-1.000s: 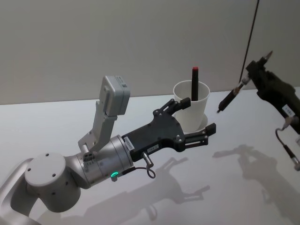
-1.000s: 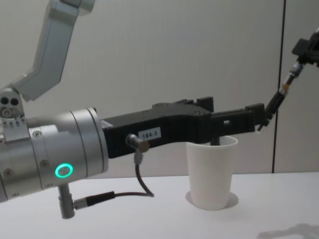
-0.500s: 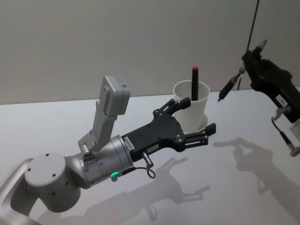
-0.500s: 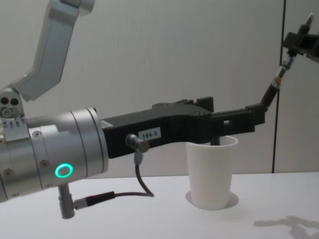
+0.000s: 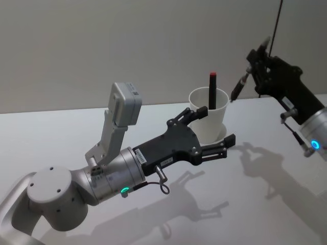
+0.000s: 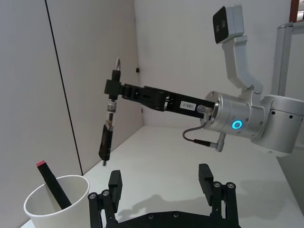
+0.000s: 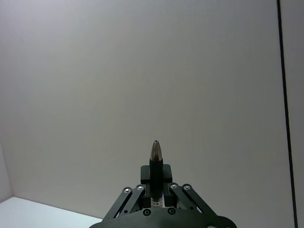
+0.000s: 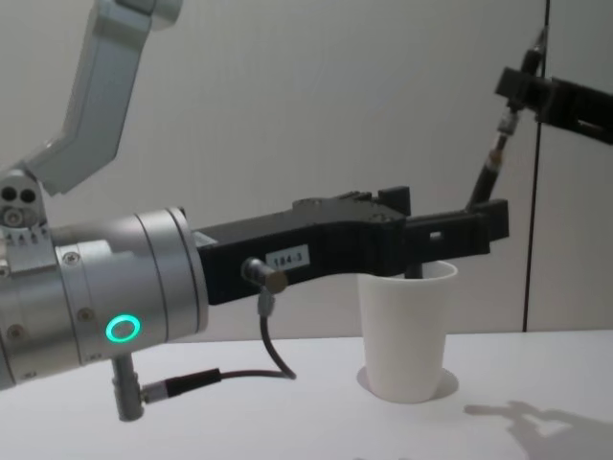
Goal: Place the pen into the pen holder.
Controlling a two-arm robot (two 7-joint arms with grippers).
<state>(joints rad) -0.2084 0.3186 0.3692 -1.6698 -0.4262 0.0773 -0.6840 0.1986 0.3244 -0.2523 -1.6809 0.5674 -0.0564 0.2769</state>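
Observation:
The pen holder, a white paper cup (image 5: 208, 122) (image 8: 407, 331) (image 6: 52, 206), stands on the table with a black, red-capped pen (image 5: 212, 92) (image 6: 51, 183) leaning inside it. My right gripper (image 5: 254, 64) (image 8: 517, 86) (image 6: 114, 88) (image 7: 156, 178) is shut on a second dark pen (image 5: 239, 86) (image 8: 490, 163) (image 6: 105, 140) (image 7: 156, 159). That pen hangs tilted in the air, its lower tip just right of the cup's rim and above it. My left gripper (image 5: 218, 126) (image 8: 460, 230) (image 6: 160, 180) stays open and holds nothing, level with the cup's rim on its near side.
The white table (image 5: 265, 204) carries the arms' shadows. A plain wall stands right behind the cup, with a dark vertical seam (image 8: 534, 240) at the right.
My right gripper has carried the pen left and upward, from well to the right of the cup to just beside its rim. The left arm has not moved.

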